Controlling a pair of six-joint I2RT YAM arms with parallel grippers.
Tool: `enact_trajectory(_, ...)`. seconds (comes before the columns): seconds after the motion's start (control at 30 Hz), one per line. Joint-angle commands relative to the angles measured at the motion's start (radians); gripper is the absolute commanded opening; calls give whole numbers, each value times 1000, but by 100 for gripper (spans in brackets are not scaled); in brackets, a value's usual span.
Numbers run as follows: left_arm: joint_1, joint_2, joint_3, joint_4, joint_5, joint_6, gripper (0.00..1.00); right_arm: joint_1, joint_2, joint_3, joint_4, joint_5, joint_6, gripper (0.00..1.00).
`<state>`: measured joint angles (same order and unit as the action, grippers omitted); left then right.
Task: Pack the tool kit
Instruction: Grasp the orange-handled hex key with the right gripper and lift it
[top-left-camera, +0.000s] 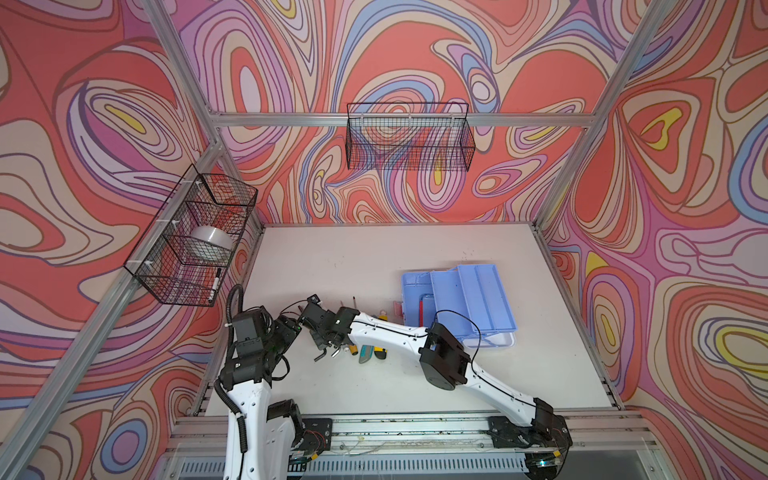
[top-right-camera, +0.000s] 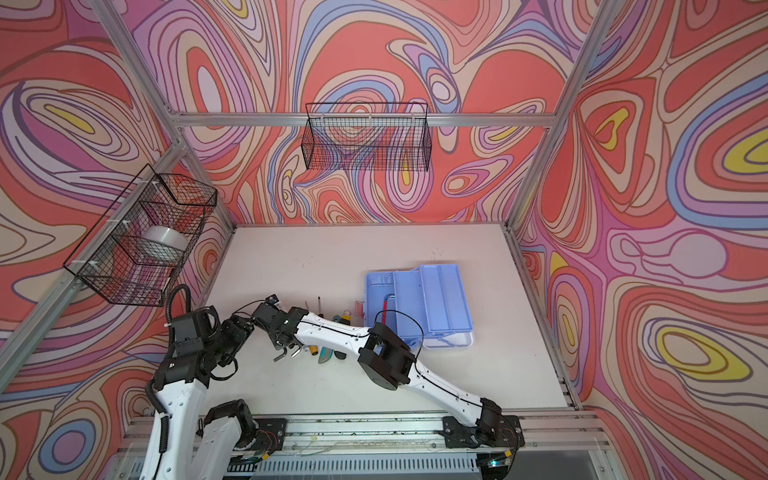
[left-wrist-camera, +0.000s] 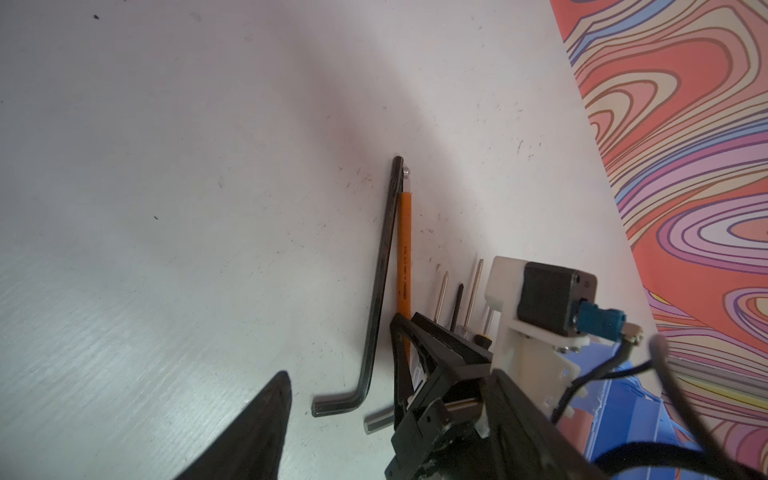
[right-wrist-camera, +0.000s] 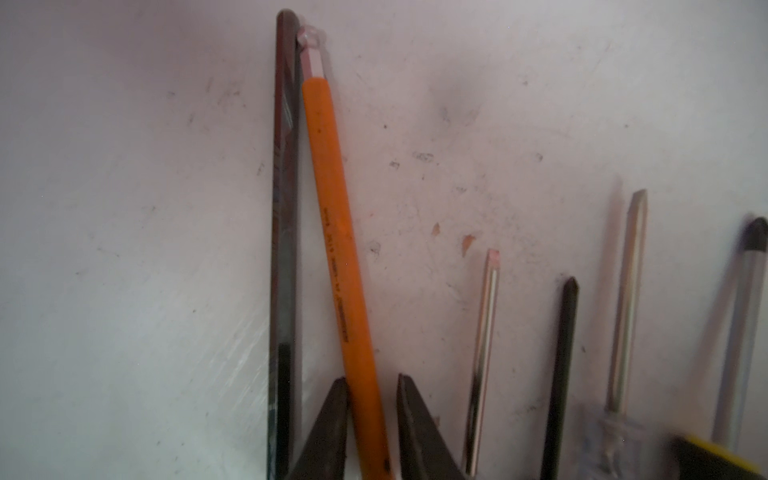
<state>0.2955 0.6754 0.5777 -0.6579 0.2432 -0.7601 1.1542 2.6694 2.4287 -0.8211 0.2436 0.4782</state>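
Picking stage: loose tools in a row on the white tabletop (top-left-camera: 374, 257), none lifted. Right claw (right-wrist-camera: 370, 380) astride the orange-sleeved metal hex key (right-wrist-camera: 332, 208), hard beside the long black steel hex key (right-wrist-camera: 284, 208) — a sliver of gap on one side, so not clamped. Left claw (top-left-camera: 296, 326) spread, nothing seen in it. Open white plastic tool kit with light blue fold-out trays (top-left-camera: 473, 291) well apart, toward the right. Next — pinch firmly, lift clear of the black key, carry to a tray.
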Motion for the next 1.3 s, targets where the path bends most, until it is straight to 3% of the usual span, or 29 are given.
enact_trajectory(0.0, 7, -8, -13, 2, 10, -10, 74, 0, 25, -52, -64, -39, -3, 19)
enact_trajectory(0.07, 7, -9, -20, 10, 14, -12, 74, -1, 23, -58, -64, -43, -1, 11)
enact_trajectory(0.33, 7, -6, -38, 35, 37, -16, 74, -7, -17, -110, -26, -60, 9, 0)
enact_trajectory(0.87, -15, 25, -39, 79, 96, 29, 72, -57, -295, -347, 182, -185, 39, 0)
enact_trajectory(1.1, -176, 88, -3, 113, 9, 14, 73, -75, -444, -503, 260, -191, 65, 0)
enact_trajectory(1.27, -181, 129, 13, 142, 28, 21, 73, -86, -561, -614, 262, -125, 74, 0)
